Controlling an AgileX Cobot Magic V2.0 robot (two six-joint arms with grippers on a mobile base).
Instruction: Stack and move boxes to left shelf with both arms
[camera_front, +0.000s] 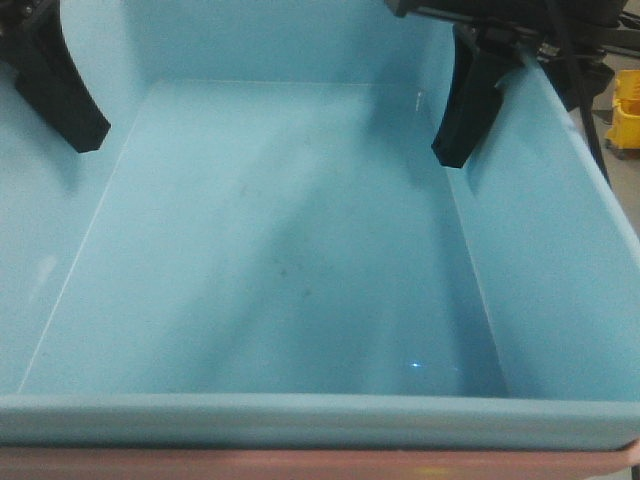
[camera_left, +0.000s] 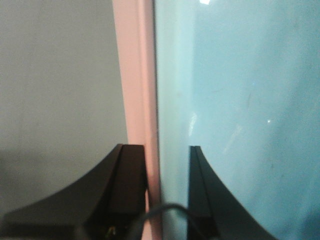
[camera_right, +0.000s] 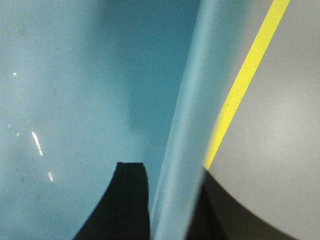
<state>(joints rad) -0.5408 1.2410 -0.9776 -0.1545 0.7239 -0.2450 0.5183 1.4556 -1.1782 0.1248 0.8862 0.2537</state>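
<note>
Grey floor (camera_right: 280, 150) below, and I reckon left gripper (camera_left: 162, 150) and right gripper (camera_right: 172, 170) are pinched on opposite rims of blue bin (camera_front: 300, 250) nested in pink bin (camera_left: 134, 75): light, stiff, slick, so rims it is.

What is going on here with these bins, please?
The light blue bin sits nested inside the pink bin, so the stacking looks done. The robot grips the pair from both sides: the left claw pinches the pink rim and blue wall together, and the right claw pinches the blue bin's opposite wall. Grey floor with a yellow line shows beyond that wall.
</note>
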